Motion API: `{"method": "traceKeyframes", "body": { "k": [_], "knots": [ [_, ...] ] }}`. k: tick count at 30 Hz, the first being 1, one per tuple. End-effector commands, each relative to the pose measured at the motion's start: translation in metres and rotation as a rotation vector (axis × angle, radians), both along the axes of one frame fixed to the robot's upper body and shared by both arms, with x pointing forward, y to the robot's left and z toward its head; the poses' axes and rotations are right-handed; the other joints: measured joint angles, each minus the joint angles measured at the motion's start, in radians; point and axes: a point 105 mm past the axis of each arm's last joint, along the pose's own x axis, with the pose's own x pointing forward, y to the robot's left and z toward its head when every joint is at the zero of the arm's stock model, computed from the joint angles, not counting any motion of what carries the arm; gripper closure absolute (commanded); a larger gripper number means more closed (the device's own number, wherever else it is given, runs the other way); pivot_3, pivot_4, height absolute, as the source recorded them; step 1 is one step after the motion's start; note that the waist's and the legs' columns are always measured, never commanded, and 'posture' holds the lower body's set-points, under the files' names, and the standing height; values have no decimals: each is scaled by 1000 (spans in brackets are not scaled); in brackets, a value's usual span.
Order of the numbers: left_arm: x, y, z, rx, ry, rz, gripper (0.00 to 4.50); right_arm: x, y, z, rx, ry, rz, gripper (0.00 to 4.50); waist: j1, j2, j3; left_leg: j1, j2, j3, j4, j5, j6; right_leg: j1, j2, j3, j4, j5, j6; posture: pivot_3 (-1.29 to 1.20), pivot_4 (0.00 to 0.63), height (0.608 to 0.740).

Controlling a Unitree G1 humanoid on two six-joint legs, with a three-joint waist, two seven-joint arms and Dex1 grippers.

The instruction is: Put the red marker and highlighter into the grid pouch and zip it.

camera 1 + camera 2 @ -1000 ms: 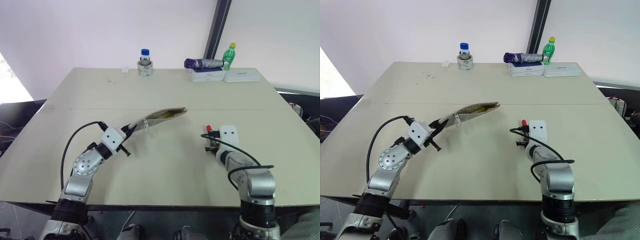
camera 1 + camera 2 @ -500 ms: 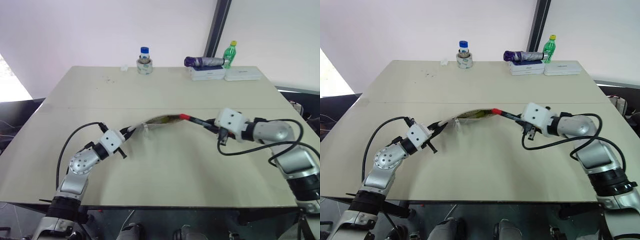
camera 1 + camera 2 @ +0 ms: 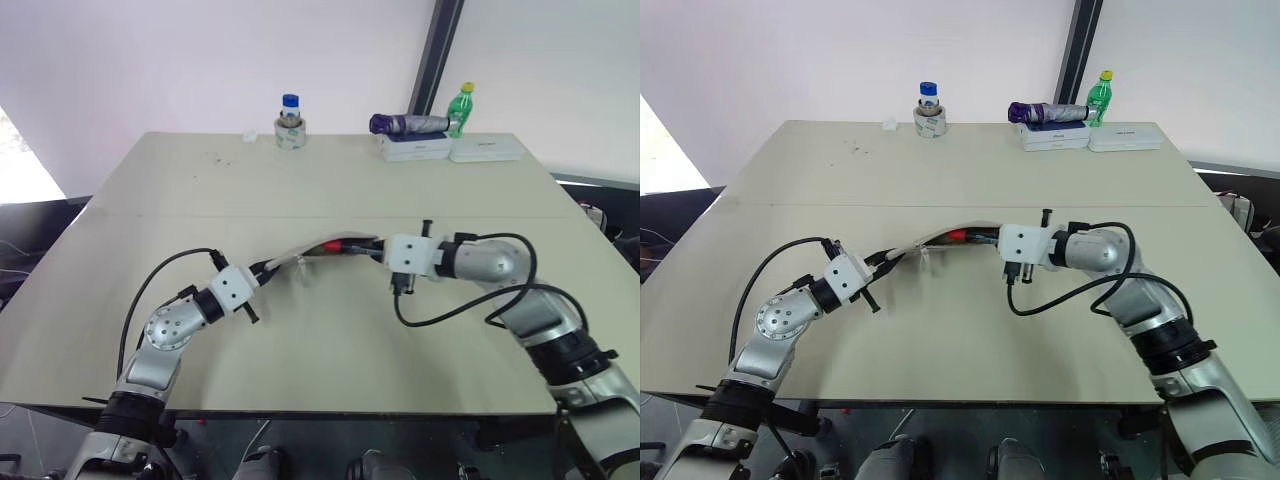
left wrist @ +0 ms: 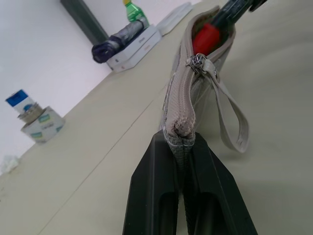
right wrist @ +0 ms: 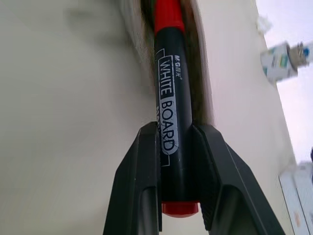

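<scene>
The grid pouch [image 3: 318, 246] hangs just above the table's middle, mouth unzipped. My left gripper [image 3: 263, 268] is shut on its closed end [image 4: 179, 128], seen up close in the left wrist view. From the right, my right gripper [image 3: 376, 248] is shut on the black barrel of the red marker [image 5: 168, 112]. The marker's red front end [image 3: 332, 244] sits inside the pouch's open mouth [image 4: 208, 36], between its two lips. The zipper pull [image 4: 198, 61] and a wrist strap [image 4: 230, 115] hang near the left end. The highlighter is hidden.
At the table's far edge stand a blue-capped bottle on a tape roll [image 3: 290, 124], a purple folded umbrella [image 3: 408, 124] on white boxes [image 3: 483, 149], and a green bottle [image 3: 459, 108]. My arm cables loop over the table near the pouch.
My right gripper has carried the red marker from the front right of the table leftward and pushed its tip into the pouch's mouth. The left gripper has kept its hold on the pouch.
</scene>
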Motion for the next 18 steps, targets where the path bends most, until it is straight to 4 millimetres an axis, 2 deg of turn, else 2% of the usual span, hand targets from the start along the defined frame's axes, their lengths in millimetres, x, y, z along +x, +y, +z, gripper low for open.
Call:
{"method": "traceKeyframes", "body": {
  "k": [1,8,13,17,18],
  "knots": [
    [-5,-15,9,22,-54,-64,4500,-4,23,16,-23,-93,75,4118,1,0,0,0,0,0,0,0,0,0,0,0,0,0,0,0,150,737],
    [-3,-19,9,56,-61,-90,4500,-3,34,12,-184,-206,166,4118,2,0,0,0,0,0,1,0,0,1,0,0,0,0,0,0,150,737],
    [-6,-22,8,55,-54,-116,4500,-1,48,13,-191,-265,205,4118,-1,0,0,0,0,0,1,1,-2,0,0,0,0,0,0,0,150,737],
    [-7,-23,9,44,-55,-118,4500,2,45,15,-145,-262,183,4118,1,0,0,0,0,0,1,1,-2,0,0,0,1,0,0,0,150,737],
    [-7,-22,10,42,-56,-115,4500,0,44,16,-126,-238,192,3618,2,0,0,0,0,0,1,1,-2,0,0,0,1,0,0,0,150,737]
  ]
}}
